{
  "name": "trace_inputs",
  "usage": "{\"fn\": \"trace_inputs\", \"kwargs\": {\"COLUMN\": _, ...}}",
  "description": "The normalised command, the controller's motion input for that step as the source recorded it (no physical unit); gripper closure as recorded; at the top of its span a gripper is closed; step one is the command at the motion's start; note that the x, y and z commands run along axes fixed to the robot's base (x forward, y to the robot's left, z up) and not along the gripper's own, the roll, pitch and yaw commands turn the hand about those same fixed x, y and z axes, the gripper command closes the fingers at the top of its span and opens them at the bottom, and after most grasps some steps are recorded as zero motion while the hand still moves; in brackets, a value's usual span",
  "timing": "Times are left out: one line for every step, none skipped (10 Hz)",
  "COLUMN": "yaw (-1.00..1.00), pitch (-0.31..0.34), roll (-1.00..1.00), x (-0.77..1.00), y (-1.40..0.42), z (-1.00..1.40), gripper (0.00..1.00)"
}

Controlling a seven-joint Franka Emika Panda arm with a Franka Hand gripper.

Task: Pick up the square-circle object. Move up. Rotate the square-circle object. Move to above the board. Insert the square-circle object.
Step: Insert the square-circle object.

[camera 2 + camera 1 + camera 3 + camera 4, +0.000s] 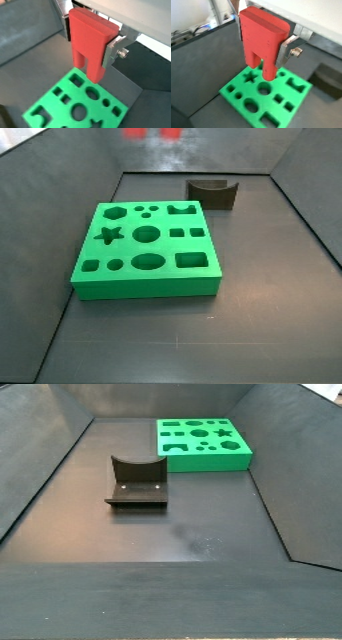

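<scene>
The square-circle object, nearest the lens in both wrist views, is a red piece with a broad upper body and two prongs. In a wrist view it is clamped between the silver fingers of the tool, and its long axis runs from the tool down toward the board, prongs leading. In a wrist view the same grasp shows on the square-circle object: a finger plate presses its flank, and the prong tips hang above the far corner of the board, clear of its surface. In a side view the board lies flat on the table with every cut-out vacant; a red blur at the upper edge is probably the held piece, high above. In a side view the board sits beyond the dark U-shaped block; the tool is out of frame. Judged status: pick-up and lift are complete, rotation appears complete, positioning over the board is near complete, insertion remains.
</scene>
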Motion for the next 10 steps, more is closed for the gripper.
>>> {"fn": "trace_inputs", "kwargs": {"yaw": 0.27, "pitch": 0.000, "roll": 0.10, "x": -0.47, "y": -0.54, "z": -1.00, "gripper": 1.00}}
{"fn": "trace_inputs", "kwargs": {"yaw": 0.35, "pitch": 0.000, "roll": 0.05, "x": -0.55, "y": -0.21, "z": -1.00, "gripper": 1.00}}
{"fn": "trace_inputs", "kwargs": {"yaw": 0.41, "pitch": -0.133, "roll": 0.00, "x": -0.42, "y": 0.00, "z": -0.90, "gripper": 1.00}}
{"fn": "trace_inputs", "kwargs": {"yaw": 0.43, "pitch": -0.256, "roll": -0.06, "x": -0.35, "y": 0.02, "z": -0.65, "gripper": 1.00}}
{"fn": "trace_inputs", "kwargs": {"yaw": 0.40, "pitch": -0.299, "roll": -0.11, "x": -0.26, "y": 0.00, "z": -0.50, "gripper": 1.00}}
{"fn": "trace_inputs", "kwargs": {"yaw": 0.30, "pitch": -0.357, "roll": -0.11, "x": -0.23, "y": -0.03, "z": -0.42, "gripper": 1.00}}
{"fn": "trace_inputs", "kwargs": {"yaw": 0.09, "pitch": -0.290, "roll": -0.07, "x": -0.12, "y": -0.03, "z": -0.64, "gripper": 1.00}}
{"fn": "trace_inputs", "kwargs": {"yaw": 0.00, "pitch": -0.216, "roll": -0.01, "x": -0.09, "y": -0.03, "z": -0.85, "gripper": 1.00}}
{"fn": "trace_inputs", "kwargs": {"yaw": -0.13, "pitch": -0.160, "roll": 0.00, "x": 0.00, "y": 0.00, "z": -0.94, "gripper": 1.00}}
{"fn": "trace_inputs", "kwargs": {"yaw": -0.26, "pitch": -0.087, "roll": 0.00, "x": 0.00, "y": 0.00, "z": -0.92, "gripper": 1.00}}
